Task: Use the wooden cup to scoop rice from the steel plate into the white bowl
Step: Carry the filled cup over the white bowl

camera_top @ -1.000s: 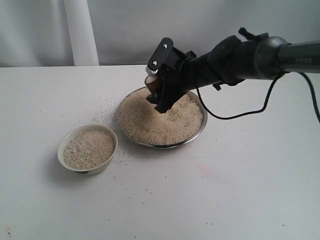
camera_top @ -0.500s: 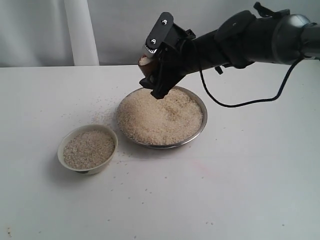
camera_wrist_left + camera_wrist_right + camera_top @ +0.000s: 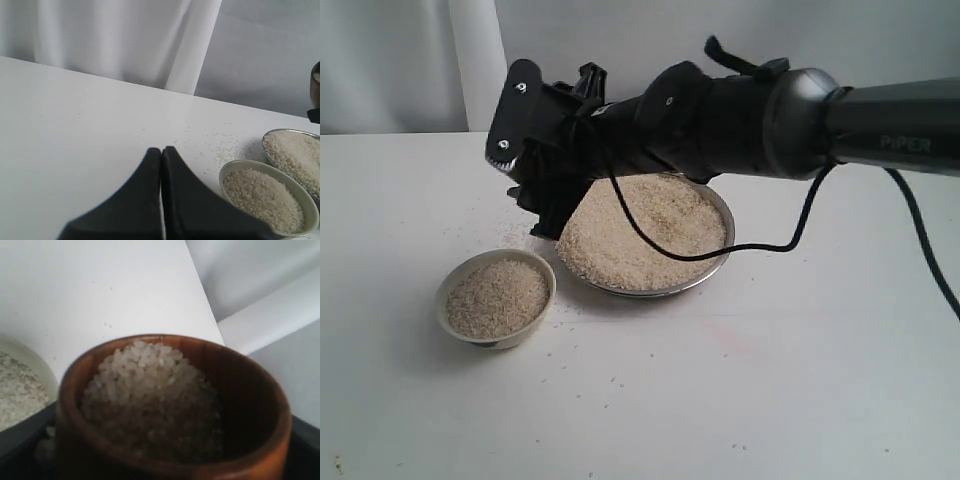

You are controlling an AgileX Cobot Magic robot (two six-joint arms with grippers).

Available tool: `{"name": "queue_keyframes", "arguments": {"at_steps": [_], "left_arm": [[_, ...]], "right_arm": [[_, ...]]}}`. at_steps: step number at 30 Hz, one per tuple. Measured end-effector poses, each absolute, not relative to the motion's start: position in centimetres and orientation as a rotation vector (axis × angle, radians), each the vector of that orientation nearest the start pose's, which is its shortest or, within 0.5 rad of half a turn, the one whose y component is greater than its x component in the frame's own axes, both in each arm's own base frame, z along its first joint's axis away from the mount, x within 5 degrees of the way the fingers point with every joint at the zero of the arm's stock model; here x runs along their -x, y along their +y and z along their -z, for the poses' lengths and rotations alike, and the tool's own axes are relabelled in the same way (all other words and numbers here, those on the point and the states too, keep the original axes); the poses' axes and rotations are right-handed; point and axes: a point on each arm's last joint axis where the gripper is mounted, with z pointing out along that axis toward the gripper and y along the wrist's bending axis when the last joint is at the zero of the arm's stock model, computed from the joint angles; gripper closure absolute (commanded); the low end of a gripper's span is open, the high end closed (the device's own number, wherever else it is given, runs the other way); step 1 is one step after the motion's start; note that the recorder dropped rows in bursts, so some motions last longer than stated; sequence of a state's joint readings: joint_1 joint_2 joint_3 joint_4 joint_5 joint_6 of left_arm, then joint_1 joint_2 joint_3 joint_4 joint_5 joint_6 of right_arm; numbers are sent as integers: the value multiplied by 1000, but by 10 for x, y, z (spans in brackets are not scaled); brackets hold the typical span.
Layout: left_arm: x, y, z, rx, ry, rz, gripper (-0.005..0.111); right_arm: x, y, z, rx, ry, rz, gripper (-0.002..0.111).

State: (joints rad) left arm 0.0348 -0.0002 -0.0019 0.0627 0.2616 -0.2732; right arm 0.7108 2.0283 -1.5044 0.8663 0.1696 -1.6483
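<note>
The wooden cup (image 3: 237,390), heaped with rice (image 3: 150,390), is clamped between the right arm's jaws. It is held above the desk (image 3: 770,380) by the steel plate's (image 3: 650,291) left rim, near the white bowl (image 3: 480,338), though in the exterior view the arm hides it. The left arm's jaws are pressed together on nothing. Loose grains (image 3: 510,215) dot the white desk, and a pale curtain (image 3: 410,60) hangs behind.
</note>
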Motion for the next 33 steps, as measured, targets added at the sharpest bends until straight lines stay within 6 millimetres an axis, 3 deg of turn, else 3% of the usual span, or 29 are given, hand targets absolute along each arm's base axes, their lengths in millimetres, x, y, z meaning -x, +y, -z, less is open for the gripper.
{"name": "queue_keyframes", "arguments": {"at_steps": [5, 12, 18, 28, 33], "left_arm": [[-55, 3, -190, 227, 1729, 116, 107], [-55, 3, -190, 227, 1729, 116, 107], [-55, 3, -190, 227, 1729, 116, 107], [-55, 3, -190, 227, 1729, 116, 107], [-55, 3, -190, 227, 1729, 116, 107]], "right_arm": [[-336, 337, -224, 1555, 1395, -21, 108], [-327, 357, -199, 1654, 1301, 66, 108], [-329, 361, -181, 1703, 1256, 128, 108], [-327, 365, -184, 1781, 1076, 272, 108], [-320, 377, -167, 1847, 946, 377, 108]]}}
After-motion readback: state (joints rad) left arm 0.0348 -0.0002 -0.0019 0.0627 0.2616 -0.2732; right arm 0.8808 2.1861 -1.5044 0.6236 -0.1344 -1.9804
